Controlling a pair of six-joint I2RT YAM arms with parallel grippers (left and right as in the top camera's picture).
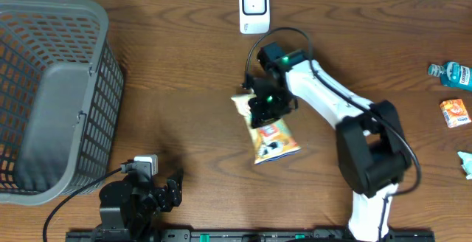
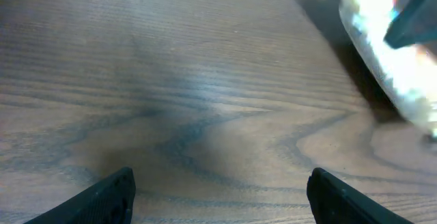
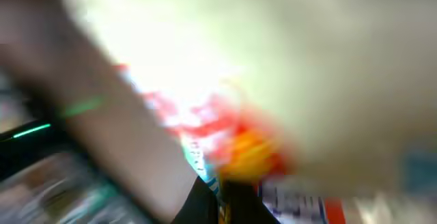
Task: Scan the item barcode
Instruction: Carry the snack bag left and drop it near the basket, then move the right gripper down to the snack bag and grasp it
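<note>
Where the right pincer [image 1: 264, 103] reaches down near the middle of the table [image 1: 184, 65], its two fingers are pressed shut on the middle of the snack bag [image 1: 274, 140]. The bag is light yellow with a picture on the front. Its long side runs from far to near, and the near end sticks out past the pincer. From above I cannot tell if the bag is lying on the wood or lifted a little. In the right wrist view the bag is so close that it fills much of the picture. It is all blurry there, with red, orange and a bit of blue print.

The white arm goes from the pincer back to the near right side of the table.

Far from the bag, at the far edge, stands the white scanner [image 1: 254, 8]. It is well apart from the bag.

The left pincer [image 1: 171, 185] is low at the near left side. Its fingers [image 2: 113, 193] are spread wide with nothing between them, only bare brown wood. In its wrist view the bag shows as a pale blur at the far right.

A big gray basket [image 1: 96, 94] sits at the left edge. At the right edge lie a blue bottle [image 1: 451, 73] and, just near of it, a small orange packet [image 1: 455, 113].
</note>
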